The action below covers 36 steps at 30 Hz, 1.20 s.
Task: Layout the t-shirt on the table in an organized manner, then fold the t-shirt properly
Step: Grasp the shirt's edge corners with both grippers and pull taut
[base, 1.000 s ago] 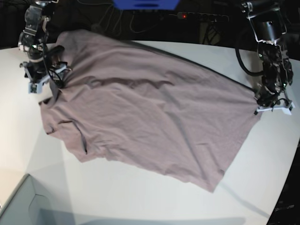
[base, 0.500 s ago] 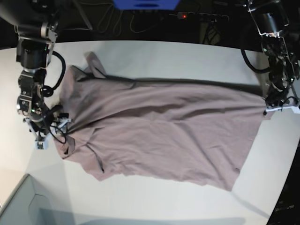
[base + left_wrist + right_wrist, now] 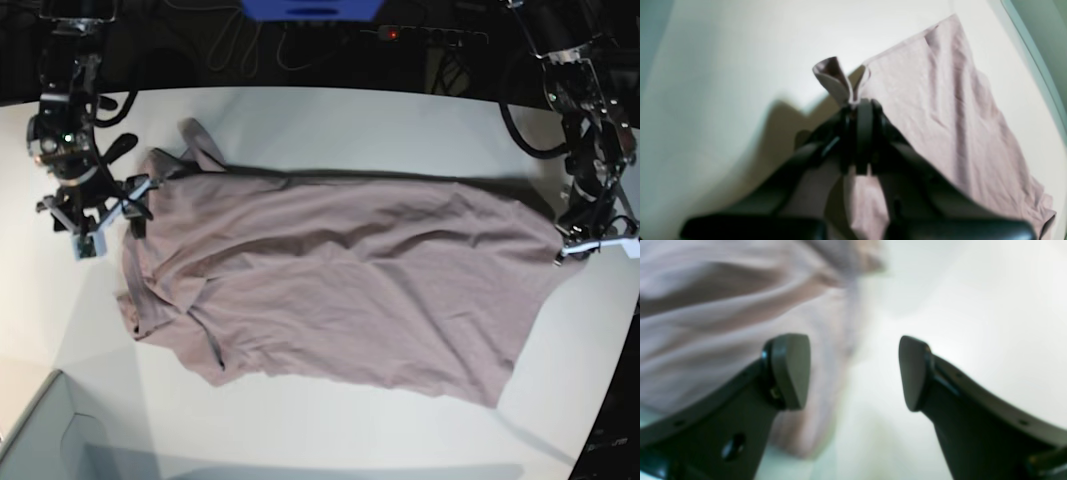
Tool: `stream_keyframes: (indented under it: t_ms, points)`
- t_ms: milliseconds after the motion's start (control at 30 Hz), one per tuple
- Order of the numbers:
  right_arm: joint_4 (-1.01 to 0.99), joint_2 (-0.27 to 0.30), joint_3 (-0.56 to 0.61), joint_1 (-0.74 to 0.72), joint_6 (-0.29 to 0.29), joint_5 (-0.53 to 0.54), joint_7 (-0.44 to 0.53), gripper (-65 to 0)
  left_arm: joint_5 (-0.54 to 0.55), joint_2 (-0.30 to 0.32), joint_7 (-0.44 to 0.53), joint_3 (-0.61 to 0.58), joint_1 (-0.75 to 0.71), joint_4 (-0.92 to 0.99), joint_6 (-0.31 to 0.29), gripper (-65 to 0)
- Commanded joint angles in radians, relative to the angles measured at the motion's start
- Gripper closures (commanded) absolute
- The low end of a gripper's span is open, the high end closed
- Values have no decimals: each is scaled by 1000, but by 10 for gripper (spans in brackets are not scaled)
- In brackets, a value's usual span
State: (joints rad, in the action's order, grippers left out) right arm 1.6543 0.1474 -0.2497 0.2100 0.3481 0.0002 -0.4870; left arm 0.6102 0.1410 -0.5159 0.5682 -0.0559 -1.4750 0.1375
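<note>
The dusty mauve t-shirt (image 3: pixel 340 290) lies spread across the white table (image 3: pixel 350 120), wrinkled, with its left end bunched and folded over. My left gripper (image 3: pixel 575 243) is at the shirt's right edge. In the left wrist view it (image 3: pixel 860 110) is shut on a pinch of the shirt (image 3: pixel 940 100), and a corner of cloth pokes out past the tips. My right gripper (image 3: pixel 97 215) is just off the shirt's left end. In the right wrist view it (image 3: pixel 853 373) is open and empty, one finger over the blurred shirt (image 3: pixel 723 306), the other over bare table (image 3: pixel 973 306).
A pale grey-green box corner (image 3: pixel 45 440) stands at the front left. A blue object (image 3: pixel 310 8) and a power strip with a red light (image 3: pixel 395 35) lie behind the table's far edge. The table's curved edge (image 3: pixel 625 340) runs close behind my left gripper.
My right gripper has let go of the shirt's left end, opened and drawn back toward the far side. That end has settled on the table. My left gripper still holds the right edge.
</note>
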Motion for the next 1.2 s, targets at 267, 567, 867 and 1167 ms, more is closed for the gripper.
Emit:
stream_keyframes:
  t_ms: [267, 567, 867, 1167]
  points:
    - [122, -111, 0, 213, 1, 4, 12, -419, 3, 12, 26, 5, 29, -10, -6, 0]
    - [-107, -118, 2, 99, 1, 2, 18, -399, 3, 12, 26, 5, 35, -22, -6, 0]
    - [-191, -96, -6, 12, 157, 1, 17, 0, 3, 12, 26, 5, 32, -22, -6, 0]
    - [140, -76, -44, 184, 164, 5, 18, 0, 3, 10, 26, 48, -51, -114, -6, 0]
